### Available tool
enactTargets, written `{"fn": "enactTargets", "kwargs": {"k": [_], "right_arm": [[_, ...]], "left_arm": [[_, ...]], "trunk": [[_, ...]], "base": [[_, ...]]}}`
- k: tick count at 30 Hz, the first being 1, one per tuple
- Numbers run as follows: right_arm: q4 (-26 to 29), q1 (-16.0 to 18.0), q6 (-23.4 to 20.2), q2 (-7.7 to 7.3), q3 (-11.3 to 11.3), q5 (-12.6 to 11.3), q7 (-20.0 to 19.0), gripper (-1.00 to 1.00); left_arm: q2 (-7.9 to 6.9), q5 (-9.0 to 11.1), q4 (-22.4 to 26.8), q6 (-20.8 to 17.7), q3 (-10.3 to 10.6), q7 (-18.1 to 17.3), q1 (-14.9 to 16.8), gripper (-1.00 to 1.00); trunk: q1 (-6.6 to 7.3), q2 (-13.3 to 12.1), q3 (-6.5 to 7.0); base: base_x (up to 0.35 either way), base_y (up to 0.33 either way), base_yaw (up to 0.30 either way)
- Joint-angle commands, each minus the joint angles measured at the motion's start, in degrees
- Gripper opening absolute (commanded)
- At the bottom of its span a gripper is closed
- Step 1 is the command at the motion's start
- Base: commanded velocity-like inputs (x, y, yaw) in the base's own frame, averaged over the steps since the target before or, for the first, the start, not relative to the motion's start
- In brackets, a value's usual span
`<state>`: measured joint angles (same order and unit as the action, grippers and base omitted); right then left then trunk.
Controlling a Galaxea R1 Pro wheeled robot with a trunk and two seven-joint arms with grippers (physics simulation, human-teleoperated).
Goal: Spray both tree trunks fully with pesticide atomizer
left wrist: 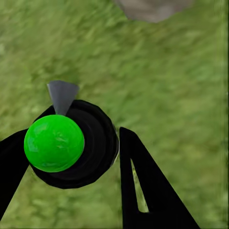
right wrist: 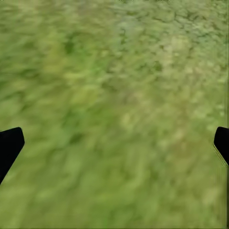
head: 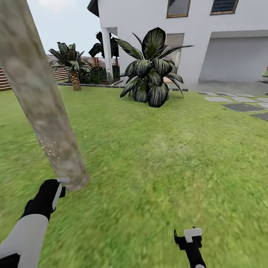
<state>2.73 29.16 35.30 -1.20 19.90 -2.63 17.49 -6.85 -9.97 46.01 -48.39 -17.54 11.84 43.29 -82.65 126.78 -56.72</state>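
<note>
Home garden: lawn (head: 167,156), fence (head: 59,70), white house (head: 201,41).

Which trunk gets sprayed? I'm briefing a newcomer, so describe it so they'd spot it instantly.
From the white house, come forward across the lawn toward the left gripper. The tree trunk rises beside it: thick, smooth, mottled grey-beige and bare, unlike the short scaly palm by the fence.

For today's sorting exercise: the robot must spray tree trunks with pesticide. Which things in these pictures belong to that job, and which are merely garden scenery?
Belongs to the job:
- tree trunk, thick and grey-beige
- atomizer, green-topped, held in the left gripper

Just scenery:
- lawn underfoot
- broad-leaved plant
- small palm
- white house
- paving slabs
- right gripper, open and empty
</note>
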Motion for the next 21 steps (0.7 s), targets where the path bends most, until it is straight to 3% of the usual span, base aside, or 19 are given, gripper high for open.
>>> {"fn": "enactTargets", "kwargs": {"k": [1, 16, 21], "right_arm": [[0.0, 0.02, 0.06, -0.02, 0.5, -0.27, 0.26, 1.0], [0.0, 0.02, 0.08, -0.06, 0.49, -0.27, 0.28, 1.0], [0.0, 0.02, 0.1, -0.03, 0.49, -0.27, 0.33, 1.0]], "left_arm": [[0.18, -0.61, 0.1, -0.27, -0.13, -0.15, 0.04, -1.0], [0.42, -0.61, 0.29, -0.12, -0.16, -0.08, 0.03, -1.0], [0.36, -0.64, 0.31, -0.12, -0.16, -0.06, 0.04, -1.0]], "trunk": [[-0.01, 0.02, -0.05], [-0.01, 0.02, -0.05], [-0.01, 0.02, -0.05]], "base": [[0.231, -0.199, 0.0], [0.215, -0.208, 0.005], [0.119, -0.262, 0.246]]}}
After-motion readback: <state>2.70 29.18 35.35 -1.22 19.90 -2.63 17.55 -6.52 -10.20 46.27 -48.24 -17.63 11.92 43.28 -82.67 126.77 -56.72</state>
